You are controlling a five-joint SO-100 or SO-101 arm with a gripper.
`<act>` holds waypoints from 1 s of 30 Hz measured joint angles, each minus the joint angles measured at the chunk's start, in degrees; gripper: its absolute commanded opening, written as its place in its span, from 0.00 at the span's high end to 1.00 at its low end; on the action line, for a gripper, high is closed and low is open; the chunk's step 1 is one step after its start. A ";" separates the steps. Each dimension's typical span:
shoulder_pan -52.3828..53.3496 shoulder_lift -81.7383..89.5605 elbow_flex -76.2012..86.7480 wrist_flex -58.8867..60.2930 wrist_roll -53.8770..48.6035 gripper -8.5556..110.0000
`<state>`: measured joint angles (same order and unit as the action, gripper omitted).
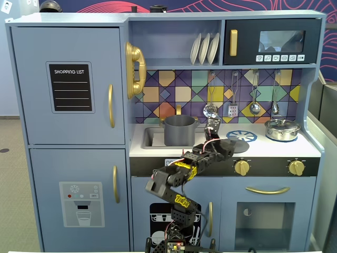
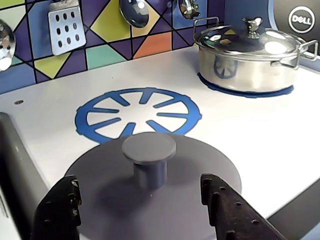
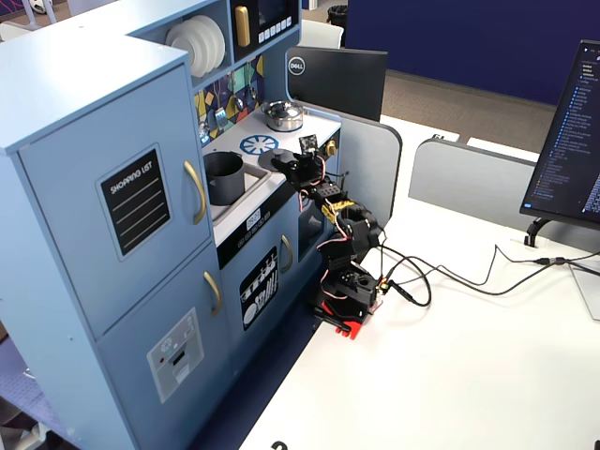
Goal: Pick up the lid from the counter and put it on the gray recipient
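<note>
Two fingers (image 2: 60, 210) of gripper (image 2: 145, 210) spread apart astride knob of lid (image 2: 200, 165), flat on counter (image 2: 260, 130) beside burner print (image 2: 138, 114).

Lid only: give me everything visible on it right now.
The lid is a flat, round, matte dark gray disc with a short cylindrical knob at its centre, plastic by the look. It lies flat, knob up, on the white counter, its far edge overlapping the blue burner print. The open gripper straddles the knob, one finger on each side above the disc; contact with the lid cannot be told. In a fixed view the lid sits right of the gray pot, apart from it.
</note>
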<state>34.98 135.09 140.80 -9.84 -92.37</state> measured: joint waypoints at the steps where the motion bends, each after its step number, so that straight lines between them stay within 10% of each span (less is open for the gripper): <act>1: 0.00 -1.49 -1.14 -0.09 0.00 0.73; 30: 0.00 -25.40 -18.63 -0.26 0.88 0.81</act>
<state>34.98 109.69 122.17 -10.11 -91.49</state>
